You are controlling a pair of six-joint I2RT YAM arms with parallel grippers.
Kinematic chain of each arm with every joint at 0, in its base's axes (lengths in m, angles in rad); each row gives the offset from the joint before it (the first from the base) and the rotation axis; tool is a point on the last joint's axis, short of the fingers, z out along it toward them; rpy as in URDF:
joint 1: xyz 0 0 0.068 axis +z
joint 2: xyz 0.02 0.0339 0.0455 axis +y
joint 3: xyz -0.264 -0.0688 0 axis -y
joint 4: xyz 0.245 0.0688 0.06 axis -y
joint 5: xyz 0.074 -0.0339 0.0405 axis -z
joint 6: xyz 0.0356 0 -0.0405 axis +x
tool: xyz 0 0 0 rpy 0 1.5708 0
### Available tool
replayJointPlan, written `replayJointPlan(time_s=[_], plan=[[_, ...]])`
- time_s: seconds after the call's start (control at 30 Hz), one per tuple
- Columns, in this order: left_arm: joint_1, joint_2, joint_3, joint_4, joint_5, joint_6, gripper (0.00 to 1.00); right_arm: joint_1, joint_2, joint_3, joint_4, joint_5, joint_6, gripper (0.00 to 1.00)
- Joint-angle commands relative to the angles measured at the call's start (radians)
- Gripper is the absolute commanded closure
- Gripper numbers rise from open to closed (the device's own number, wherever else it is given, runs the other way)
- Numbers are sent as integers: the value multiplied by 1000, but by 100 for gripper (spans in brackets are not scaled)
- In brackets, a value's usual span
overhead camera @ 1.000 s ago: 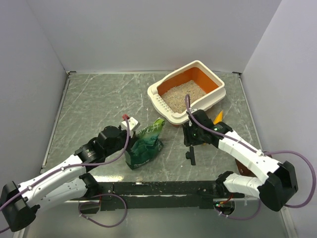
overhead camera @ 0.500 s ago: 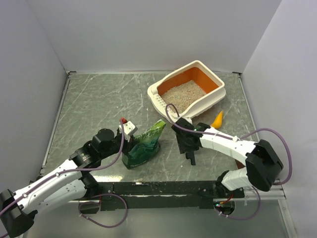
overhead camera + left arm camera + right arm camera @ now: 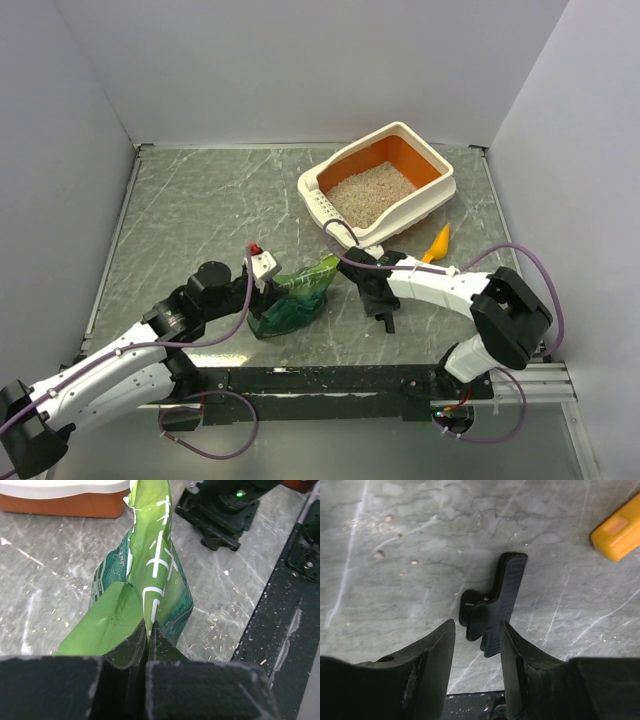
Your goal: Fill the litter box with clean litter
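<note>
- The litter box [image 3: 402,130], a cream-rimmed rectangular plastic tray with an orange inside, sits at the far right of the tabletop [image 3: 200,200]. It lies askew to the edges, with its slotted strip on the near left rim.
- Clean litter [image 3: 370,192] covers its floor as a loose, sandy beige layer, so the pouring looks largely done.
- The left gripper [image 3: 149,630] is pressed together on a fold of the green bag [image 3: 150,575]. The bag is crinkled, glossy film and stands with its open mouth up, near the middle of the front edge.
- The right gripper [image 3: 476,627] hangs with its jaws spread and nothing between them, directly above a black clip [image 3: 495,602] lying flat on the marbled grey surface just right of the bag.
- My guess is that the step in hand is either fetching that clip or another pour. Fetching calls for lowering squarely over the clip's narrow body before closing.
- A yellow-orange scoop [image 3: 437,242] of smooth plastic lies beside the box's near corner.
</note>
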Motion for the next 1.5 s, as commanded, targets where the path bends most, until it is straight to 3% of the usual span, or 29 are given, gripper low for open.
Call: replayJointPlan(time_s=[0.0,0.13,0.27,0.43,0.7,0.9,1.17,1.33,1.47], plan=[[-15,-9,16,174,111,-8,99,6,34,10,-19,63,34,53],[-16,6,20,174,124,-5,99,6,65,13,1,62,34,58],[-16,-1,17,166,127,7,99,8,76,5,25,57,36,78],[-18,12,28,129,152,40,77,6,73,10,10,66,32,100],[-18,31,82,49,169,57,53,6,-50,53,-97,145,17,100],[-18,-18,151,-1,59,109,50,5,-205,174,-171,153,-70,100],[-18,8,289,-35,-15,77,46,5,-432,375,-99,-41,-256,100],[-15,58,369,-40,3,-92,44,1,-490,453,25,-348,-354,100],[10,62,381,63,100,-219,39,-2,-478,479,114,-548,-377,100]])
